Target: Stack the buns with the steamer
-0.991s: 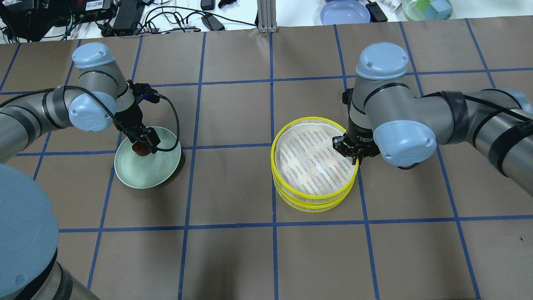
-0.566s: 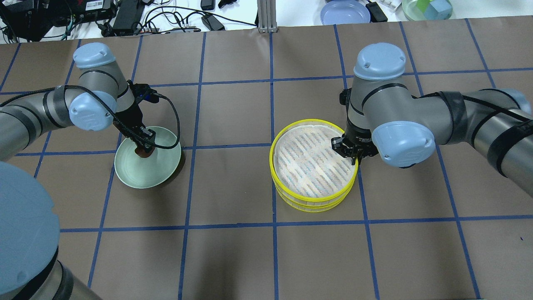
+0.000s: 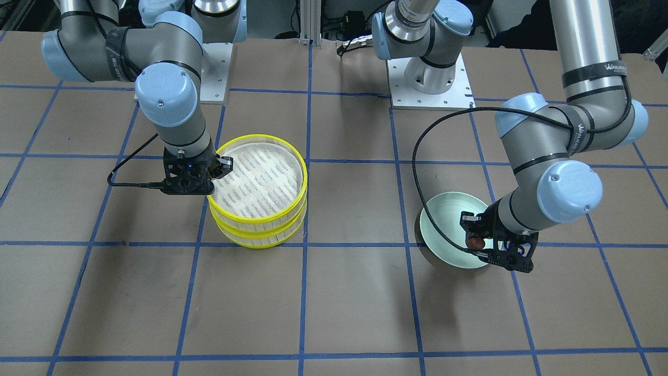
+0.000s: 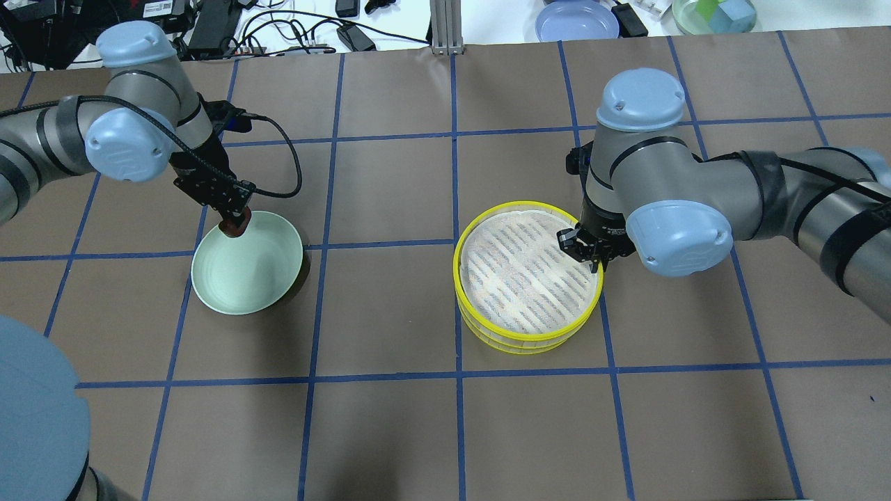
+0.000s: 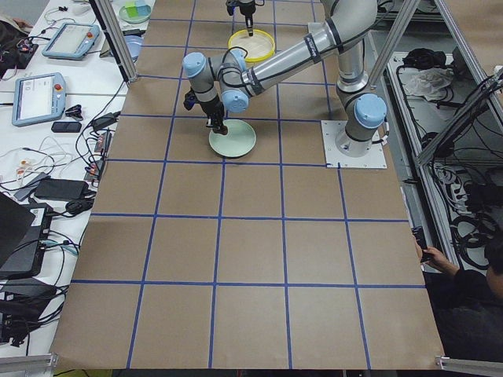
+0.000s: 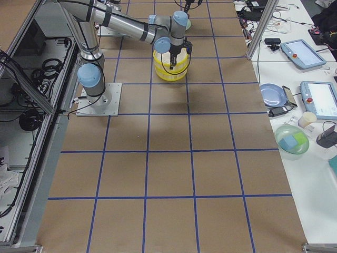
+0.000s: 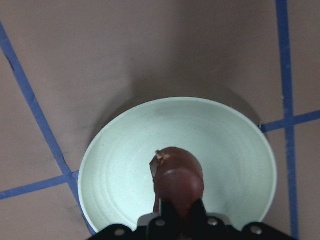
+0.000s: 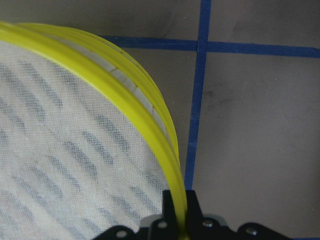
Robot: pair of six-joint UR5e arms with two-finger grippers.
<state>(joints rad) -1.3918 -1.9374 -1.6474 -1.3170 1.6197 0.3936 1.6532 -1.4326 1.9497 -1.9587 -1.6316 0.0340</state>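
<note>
My left gripper (image 4: 234,226) is shut on the dark reddish-brown bun (image 7: 177,177) and holds it above the far-left rim of the pale green plate (image 4: 254,275). The bun also shows in the front view (image 3: 474,242). The plate (image 7: 125,165) is bare below it. My right gripper (image 4: 592,261) is shut on the right rim (image 8: 150,135) of the top tier of the yellow steamer stack (image 4: 522,278). The tier's white slatted surface (image 3: 261,180) holds nothing. The cream-white bun is not in view.
A blue plate (image 4: 576,19) and a glass bowl with coloured blocks (image 4: 715,14) sit beyond the table's far edge, with cables at the far left. Blue tape lines grid the brown table.
My left gripper has risen with the brown bun from the plate's middle to above its far-left rim. The held steamer tier has shifted slightly toward the near side.
</note>
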